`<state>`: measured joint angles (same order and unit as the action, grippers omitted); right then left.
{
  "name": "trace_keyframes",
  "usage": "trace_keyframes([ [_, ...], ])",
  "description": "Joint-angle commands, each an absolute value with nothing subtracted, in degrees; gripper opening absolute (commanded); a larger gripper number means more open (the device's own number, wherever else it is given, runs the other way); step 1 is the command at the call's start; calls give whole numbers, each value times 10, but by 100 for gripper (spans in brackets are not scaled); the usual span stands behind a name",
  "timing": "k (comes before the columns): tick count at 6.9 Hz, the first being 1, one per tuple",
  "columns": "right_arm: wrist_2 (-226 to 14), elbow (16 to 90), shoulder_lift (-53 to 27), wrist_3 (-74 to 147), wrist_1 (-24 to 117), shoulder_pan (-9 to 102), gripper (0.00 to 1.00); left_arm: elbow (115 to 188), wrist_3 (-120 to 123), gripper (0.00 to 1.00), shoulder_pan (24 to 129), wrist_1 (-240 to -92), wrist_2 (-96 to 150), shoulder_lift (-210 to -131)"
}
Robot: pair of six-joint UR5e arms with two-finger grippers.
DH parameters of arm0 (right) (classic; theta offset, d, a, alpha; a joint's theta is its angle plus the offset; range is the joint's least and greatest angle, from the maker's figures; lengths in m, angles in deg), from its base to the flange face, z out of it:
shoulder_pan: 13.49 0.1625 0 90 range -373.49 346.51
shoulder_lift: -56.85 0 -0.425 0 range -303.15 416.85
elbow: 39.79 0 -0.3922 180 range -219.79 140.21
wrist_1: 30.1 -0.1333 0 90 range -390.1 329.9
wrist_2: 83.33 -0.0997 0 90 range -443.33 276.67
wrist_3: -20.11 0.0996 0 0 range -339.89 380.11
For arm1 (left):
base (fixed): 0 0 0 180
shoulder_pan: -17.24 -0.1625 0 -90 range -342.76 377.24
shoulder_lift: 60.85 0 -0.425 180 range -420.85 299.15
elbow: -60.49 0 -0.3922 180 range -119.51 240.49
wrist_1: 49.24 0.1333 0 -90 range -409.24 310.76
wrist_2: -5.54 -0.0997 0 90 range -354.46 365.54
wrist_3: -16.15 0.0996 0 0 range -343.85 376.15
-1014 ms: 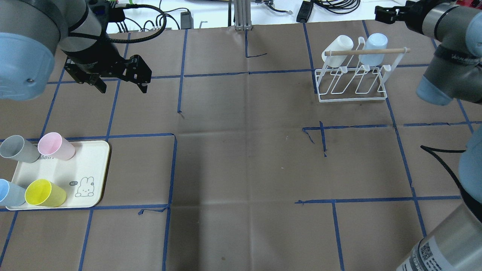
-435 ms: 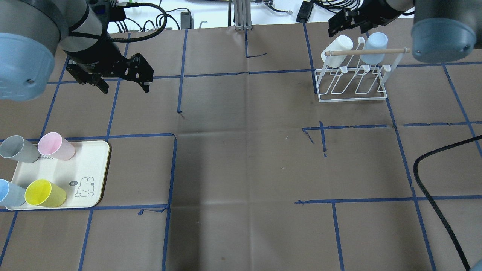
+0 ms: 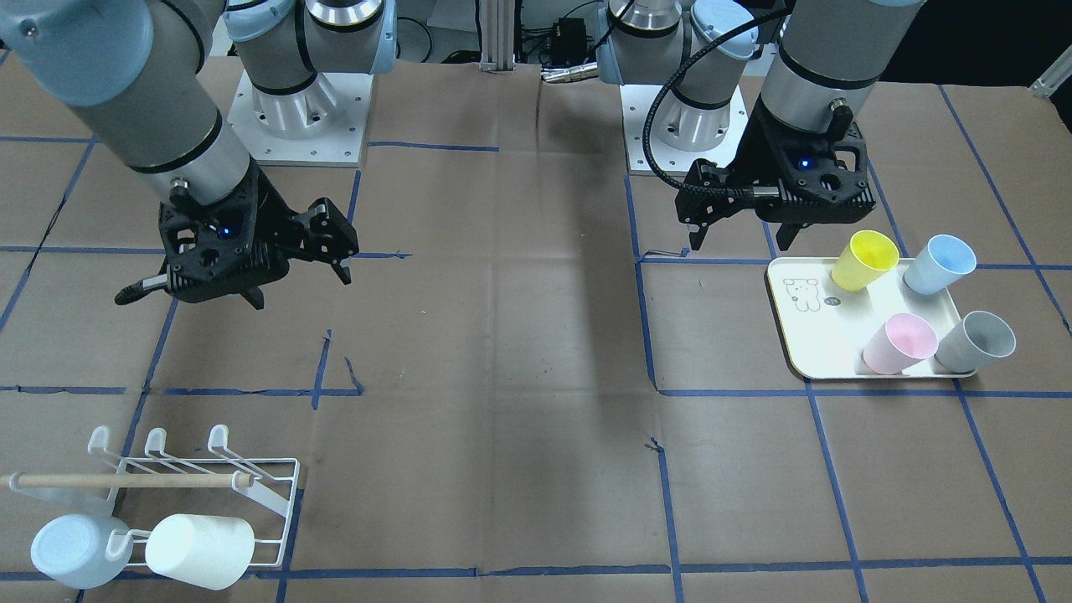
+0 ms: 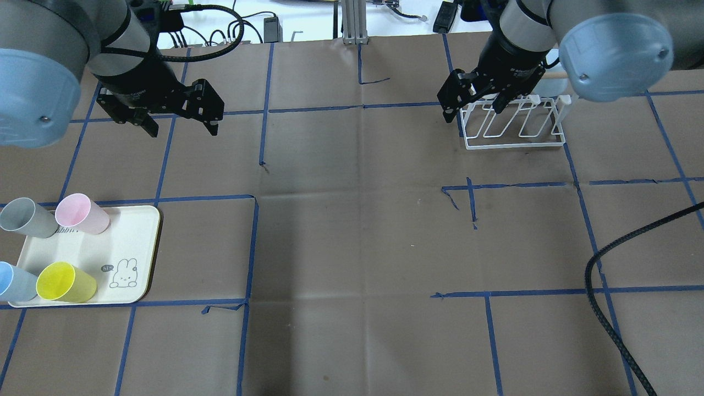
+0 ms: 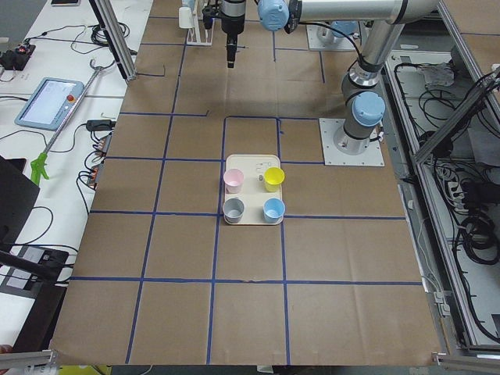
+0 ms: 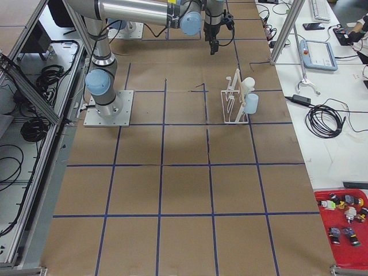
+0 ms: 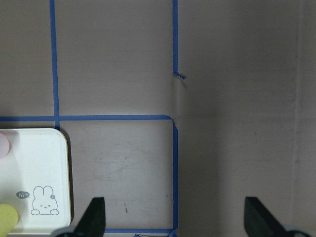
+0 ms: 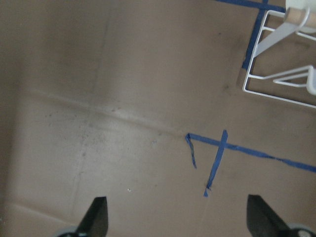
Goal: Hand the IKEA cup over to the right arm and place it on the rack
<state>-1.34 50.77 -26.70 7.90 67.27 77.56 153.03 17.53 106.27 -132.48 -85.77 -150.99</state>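
Several IKEA cups lie on a cream tray (image 4: 126, 242) at the table's left: yellow (image 4: 66, 283), pink (image 4: 82, 213), grey (image 4: 27, 217) and blue (image 4: 14, 280). My left gripper (image 4: 180, 126) hangs open and empty over bare table, beyond the tray; the front view shows the left gripper (image 3: 741, 243) just beside the yellow cup (image 3: 867, 260). My right gripper (image 4: 472, 110) is open and empty above bare table, off the left front corner of the white wire rack (image 4: 517, 140). On the rack (image 3: 289, 459) rest a white cup (image 3: 199, 548) and a light-blue cup (image 3: 75, 548).
Brown paper with a blue tape grid covers the table. A black braided cable (image 4: 605, 308) hangs over the near right part. The right gripper and wrist hide the rack's cups and most of its dowel in the overhead view. A red parts bin (image 6: 345, 227) sits off the table.
The right arm has swung in from the far right, and its gripper now hangs over bare table off the rack's left front. The left gripper has barely shifted. The cups have not moved.
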Motion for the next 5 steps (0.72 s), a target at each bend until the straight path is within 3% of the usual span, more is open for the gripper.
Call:
trace_keyframes([
  [1,37,514,-327,111,615,780,100,1530,176,100,1063,-1325,-858,-1509],
  [5,43,575,-401,105,630,779,100,1529,176,100,1063,-1325,-857,-1510],
])
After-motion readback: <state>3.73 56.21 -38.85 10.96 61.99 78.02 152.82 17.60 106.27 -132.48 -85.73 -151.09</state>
